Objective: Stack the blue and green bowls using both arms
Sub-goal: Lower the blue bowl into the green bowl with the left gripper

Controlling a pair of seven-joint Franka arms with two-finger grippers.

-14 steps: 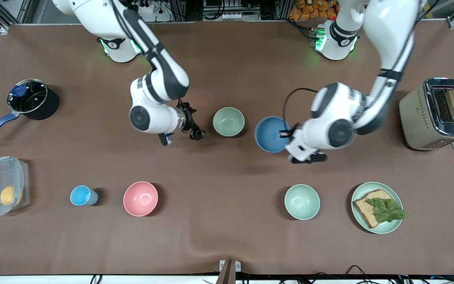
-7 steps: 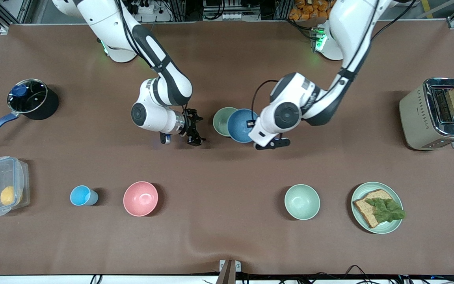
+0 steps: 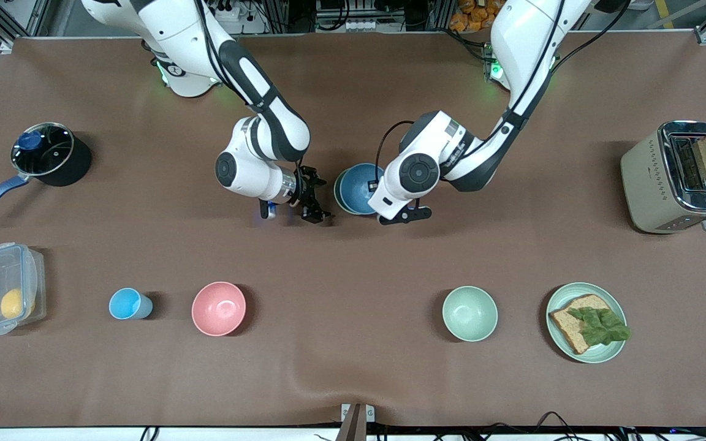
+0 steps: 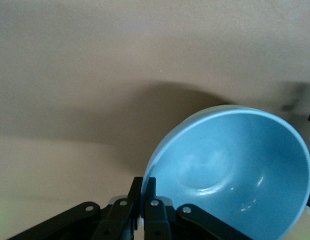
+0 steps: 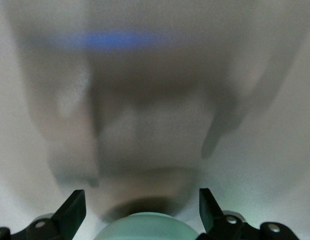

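The left gripper is clenched on the blue bowl's rim, holding it over the green bowl mid-desk. The right gripper, fingers spread and empty, waits just beside them. Lowering and letting go remain.

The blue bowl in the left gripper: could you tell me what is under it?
Under the blue bowl is a green bowl; only a rim sliver shows, the rest is covered.
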